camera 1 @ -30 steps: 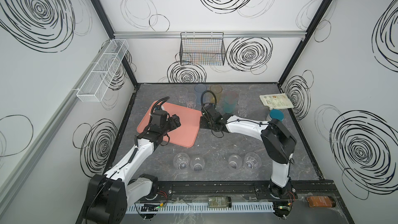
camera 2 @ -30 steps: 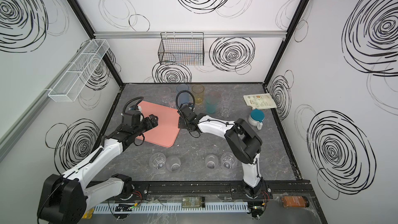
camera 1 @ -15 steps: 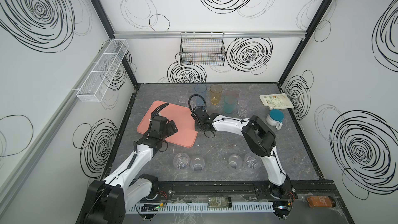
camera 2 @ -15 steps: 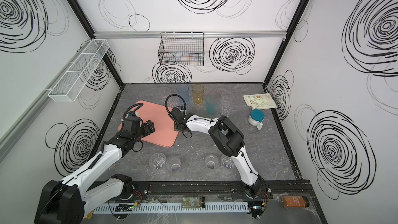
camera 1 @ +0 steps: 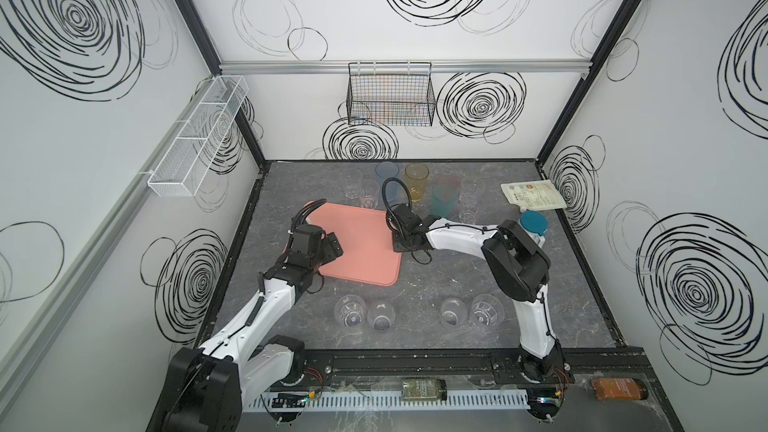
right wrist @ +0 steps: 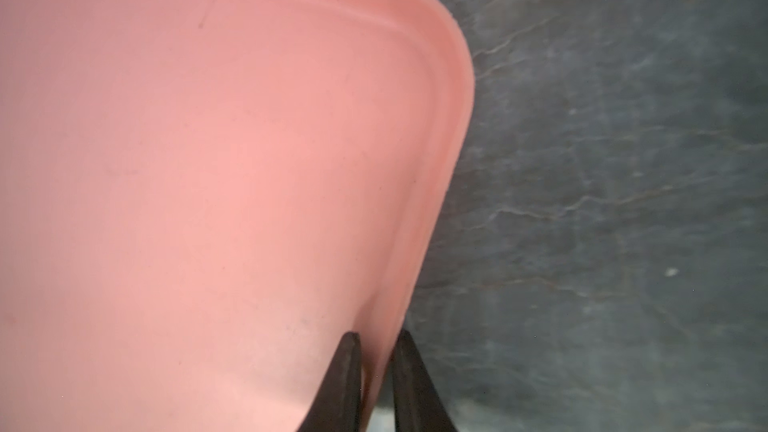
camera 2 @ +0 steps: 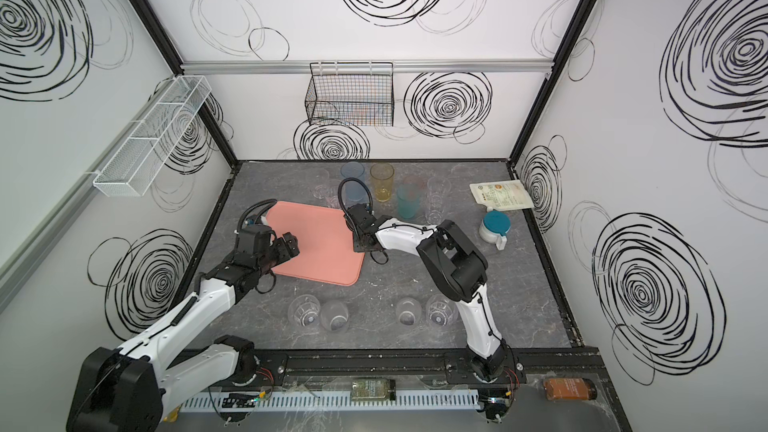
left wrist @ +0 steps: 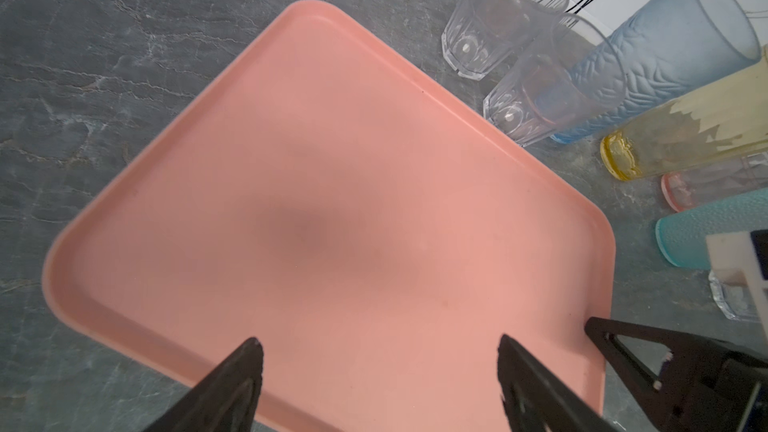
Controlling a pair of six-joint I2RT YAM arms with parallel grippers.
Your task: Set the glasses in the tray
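Observation:
The salmon-pink tray (camera 1: 361, 251) (camera 2: 320, 251) lies flat on the dark table with no glasses in it. My right gripper (camera 1: 405, 245) (right wrist: 376, 336) is shut on the rim of the tray (right wrist: 208, 160) along its right edge. My left gripper (camera 1: 332, 249) (left wrist: 380, 340) hovers open over the left part of the tray (left wrist: 332, 201), holding nothing. Several glasses stand behind the tray: clear ones (camera 1: 369, 193), a blue one (camera 1: 387, 172), an amber one (camera 1: 417, 182) and a teal one (camera 1: 444, 201). Several clear glasses (camera 1: 350, 311) (camera 1: 453, 312) stand in a row near the front.
A black wire basket (camera 1: 390, 99) hangs on the back wall and a white mesh basket (camera 1: 199, 139) on the left wall. A printed pouch (camera 1: 532, 195) and a teal-lidded jar (camera 1: 533, 224) sit at the back right. Two bottles (camera 1: 423, 389) (camera 1: 619, 388) lie on the front rail.
My right gripper's jaws have closed onto the tray's right rim. The tray sits slightly further right than before. My left gripper has stayed open above the tray.

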